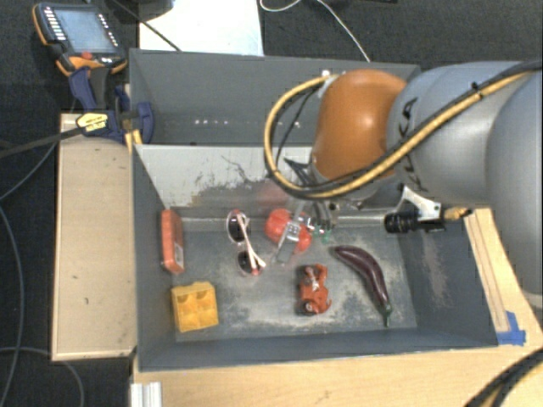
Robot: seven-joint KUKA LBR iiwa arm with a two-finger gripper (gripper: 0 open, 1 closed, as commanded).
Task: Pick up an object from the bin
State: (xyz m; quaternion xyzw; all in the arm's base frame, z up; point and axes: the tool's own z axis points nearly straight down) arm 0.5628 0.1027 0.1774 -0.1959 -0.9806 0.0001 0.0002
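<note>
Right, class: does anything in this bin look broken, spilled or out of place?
Nothing stands out. The yellow block, sunglasses, red toy and purple aubergine lie loose and apart; only pale scuffs inside the bin show wear.

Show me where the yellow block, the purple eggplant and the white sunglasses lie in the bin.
yellow block (pixel 195 304), camera view, middle of its top.
purple eggplant (pixel 366 271), camera view, middle of its body.
white sunglasses (pixel 243 242), camera view, between the two lenses.

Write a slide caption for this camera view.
Claw over a round red thing, between white sunglasses and a purple eggplant.
</note>
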